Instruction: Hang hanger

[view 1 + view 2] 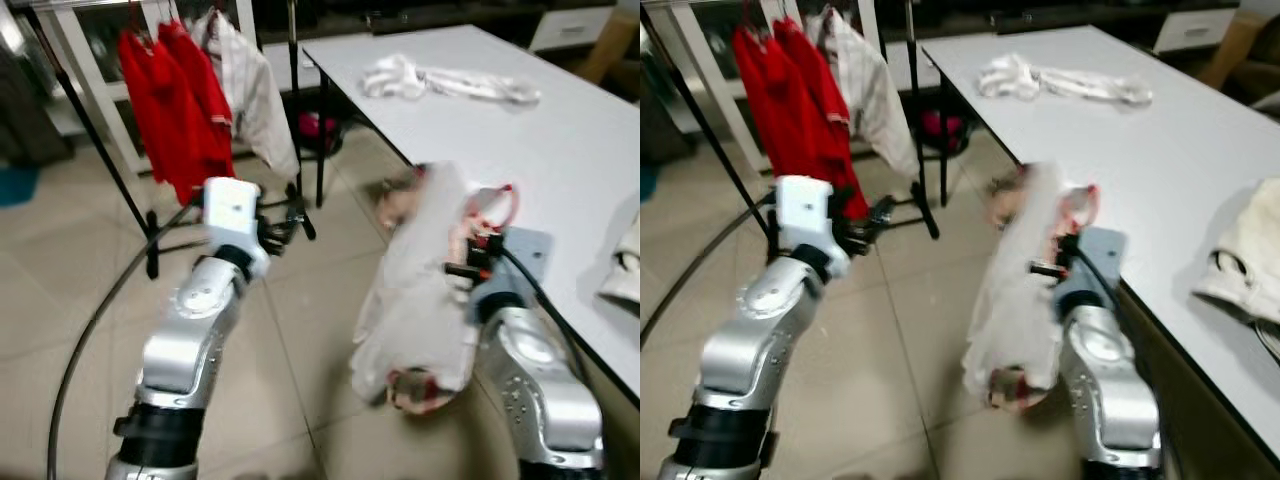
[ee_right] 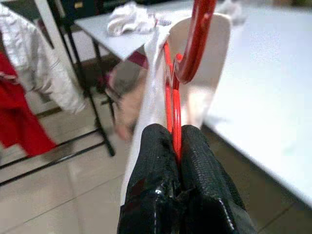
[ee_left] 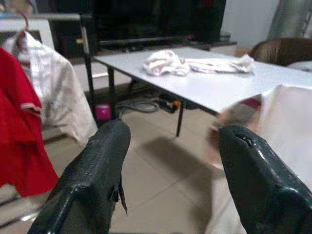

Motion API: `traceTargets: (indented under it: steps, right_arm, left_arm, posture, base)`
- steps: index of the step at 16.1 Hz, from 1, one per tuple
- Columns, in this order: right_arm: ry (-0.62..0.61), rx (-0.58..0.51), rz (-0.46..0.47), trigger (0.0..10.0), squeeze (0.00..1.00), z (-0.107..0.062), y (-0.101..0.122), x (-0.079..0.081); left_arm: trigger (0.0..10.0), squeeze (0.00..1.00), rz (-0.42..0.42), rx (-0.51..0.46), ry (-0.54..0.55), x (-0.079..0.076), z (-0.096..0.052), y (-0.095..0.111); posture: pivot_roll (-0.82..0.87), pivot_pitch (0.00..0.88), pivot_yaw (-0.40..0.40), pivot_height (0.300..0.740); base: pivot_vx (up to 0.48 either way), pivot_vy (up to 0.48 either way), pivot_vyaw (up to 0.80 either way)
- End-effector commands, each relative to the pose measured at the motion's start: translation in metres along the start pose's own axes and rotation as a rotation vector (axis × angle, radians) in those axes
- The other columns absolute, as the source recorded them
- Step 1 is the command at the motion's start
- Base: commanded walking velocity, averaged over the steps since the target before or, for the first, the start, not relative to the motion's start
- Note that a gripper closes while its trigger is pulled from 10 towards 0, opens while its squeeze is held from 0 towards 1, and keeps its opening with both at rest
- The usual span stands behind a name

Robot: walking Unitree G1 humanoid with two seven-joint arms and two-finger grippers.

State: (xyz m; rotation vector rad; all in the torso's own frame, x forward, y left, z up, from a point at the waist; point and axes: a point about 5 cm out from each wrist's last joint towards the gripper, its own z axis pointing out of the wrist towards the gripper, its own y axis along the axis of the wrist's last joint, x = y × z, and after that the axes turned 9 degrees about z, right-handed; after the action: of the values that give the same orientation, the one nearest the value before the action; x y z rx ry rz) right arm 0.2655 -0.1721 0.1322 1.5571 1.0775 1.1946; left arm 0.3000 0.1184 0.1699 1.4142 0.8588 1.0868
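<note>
My right gripper (image 2: 176, 146) is shut on a red hanger (image 2: 187, 53) that carries a pale, whitish garment (image 1: 425, 290). The garment hangs beside the white table's near edge, over the floor, and looks blurred. My left gripper (image 3: 168, 161) is open with nothing between its fingers; it is raised over the tiled floor, pointing toward the clothes rack (image 1: 75, 110). On that rack hang red garments (image 1: 180, 100) and a white shirt (image 1: 250, 90).
A white table (image 1: 560, 130) fills the right side, with a crumpled white cloth (image 1: 440, 80) at its far end and another pale cloth (image 1: 1245, 255) near me. The rack's black legs (image 1: 300, 215) and a black cable (image 1: 90, 330) cross the tiled floor.
</note>
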Motion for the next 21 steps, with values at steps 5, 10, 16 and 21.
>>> traceTargets:
  steps: [5, 10, 16, 21]
  right_arm:
    - [0.041, -0.048, -0.045, 10.0, 0.0, 0.0, 0.006, 0.012]
    - [0.065, -0.035, -0.077, 10.0, 0.0, -0.004, 0.001, 0.011]
    - [0.016, -0.062, -0.101, 10.0, 0.0, -0.003, 0.0, 0.006]
    - [0.041, -0.089, -0.048, 10.0, 0.0, -0.009, -0.001, 0.008]
  left_arm:
    - [10.0, 0.0, 0.008, 0.001, 0.017, 0.007, 0.0, 0.001]
    - [10.0, 0.0, -0.001, 0.022, 0.021, 0.005, -0.007, -0.007]
    - [10.0, 0.0, 0.001, 0.017, 0.011, 0.003, -0.003, -0.005]
    - [10.0, 0.0, -0.013, 0.017, -0.013, -0.003, -0.003, -0.007]
  posture:
    - [0.0, 0.046, 0.004, 0.74]
    - [0.0, 0.04, -0.001, 0.74]
    - [0.0, 0.035, 0.01, 0.74]
    - [-0.01, 0.03, 0.012, 0.74]
  base:
    - [0.333, 0.0, 0.0]
    - [0.333, 0.0, 0.28]
    - [0.333, 0.0, 0.0]
    - [0.332, 0.0, 0.0]
